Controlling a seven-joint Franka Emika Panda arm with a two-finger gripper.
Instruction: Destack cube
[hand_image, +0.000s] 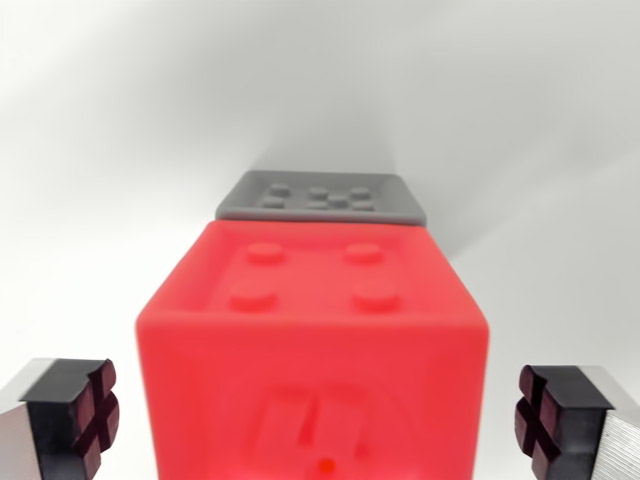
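Observation:
A red cube (315, 345) with raised studs on its top fills the lower middle of the wrist view. Behind it lies a grey cube or plate (322, 198) with several studs, only its top showing. My gripper (315, 420) is open, with one dark-padded finger (75, 415) at the wrist view's left and the other finger (555, 415) at its right. The red cube stands between the two fingers with clear gaps on both sides. I cannot tell whether the red cube rests on another block.
A plain white surface (100, 200) surrounds the cubes on all sides. A soft shadow falls beyond the grey piece.

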